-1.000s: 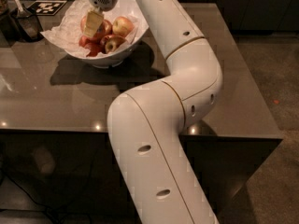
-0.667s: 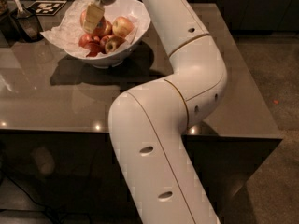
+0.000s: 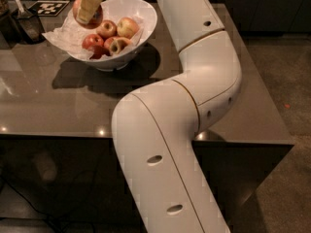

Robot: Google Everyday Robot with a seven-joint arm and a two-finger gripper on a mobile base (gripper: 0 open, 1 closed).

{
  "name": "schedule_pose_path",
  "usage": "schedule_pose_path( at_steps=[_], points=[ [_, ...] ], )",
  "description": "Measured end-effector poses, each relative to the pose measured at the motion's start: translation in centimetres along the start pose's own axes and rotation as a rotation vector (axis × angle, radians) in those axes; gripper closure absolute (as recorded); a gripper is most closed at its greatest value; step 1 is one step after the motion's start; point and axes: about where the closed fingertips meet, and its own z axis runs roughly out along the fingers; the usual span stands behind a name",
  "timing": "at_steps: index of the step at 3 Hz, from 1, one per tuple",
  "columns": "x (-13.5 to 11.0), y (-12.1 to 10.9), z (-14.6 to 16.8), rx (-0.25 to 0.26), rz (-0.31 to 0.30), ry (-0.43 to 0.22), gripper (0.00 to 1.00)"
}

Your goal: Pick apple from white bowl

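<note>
Camera view is being filled mostly by the white arm [image 3: 209,72], which is bending over the grey table [image 3: 58,106] and reaching to the far left corner. The white bowl [image 3: 146,23] is sitting on that table, its crumpled paper lining [image 3: 60,33] spilling over the near left rim.

Change noted: a second ago the gripper [image 3: 88,11] was working low among the fruit; it is now standing higher, at the top edge of the view above the bowl's far left rim. The apple [image 3: 77,8] is travelling with it, red skin showing on either side of the pale finger [image 3: 90,1] crossing its front. The jaws are closing narrowly on the apple. Judgement: the grasp is holding and the lift is under way; the apple is looking clear of the other fruit but is hanging over the rim, not yet away from the bowl.

Orientation: the apple is round, offering no meaningful long axis; stem direction cannot be told, the finger covering the face.

Five smaller apples [image 3: 127,26] are lying in the bowl.
</note>
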Motion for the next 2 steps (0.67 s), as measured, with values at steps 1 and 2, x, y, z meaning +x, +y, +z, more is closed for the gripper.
schedule_pose_path(
  at_steps=[1, 2],
  points=[
    [-2.2, 0.5, -2.2, 0.018, -0.042, -0.040, 1.00],
    [-4.0, 0.8, -4.2, 0.044, -0.082, -0.065, 1.00]
  ],
)
